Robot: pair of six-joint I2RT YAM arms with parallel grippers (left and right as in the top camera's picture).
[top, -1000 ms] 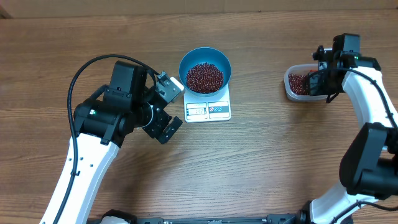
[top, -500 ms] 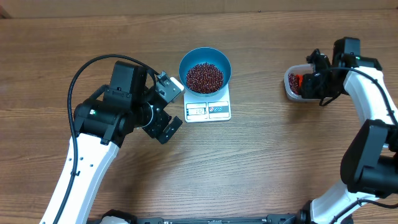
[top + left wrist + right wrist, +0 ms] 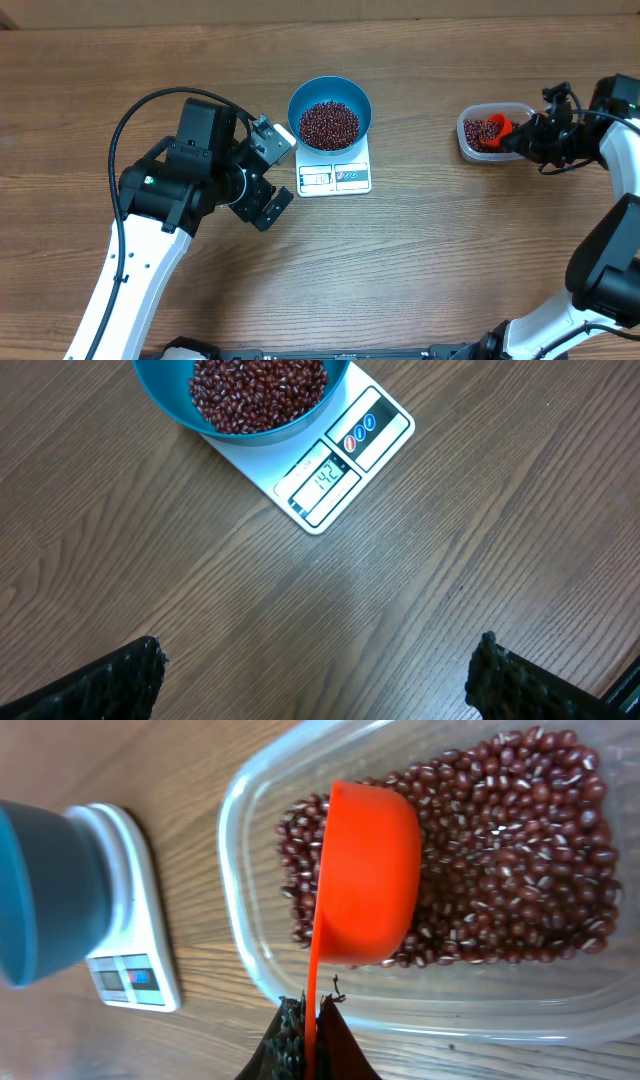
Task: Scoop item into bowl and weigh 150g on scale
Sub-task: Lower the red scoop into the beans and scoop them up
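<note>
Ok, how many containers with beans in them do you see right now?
2. The blue bowl sits on the scale at centre; the clear tub is at the right, orange scoop inside it.

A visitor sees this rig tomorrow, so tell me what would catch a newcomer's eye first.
The blue bowl of red-brown beans, sitting on the white scale at mid-table, draws the eye first. Next is the bright orange scoop in the right gripper, tipped on its side in the clear tub of beans at the right. The left gripper hangs open beside the scale.
</note>
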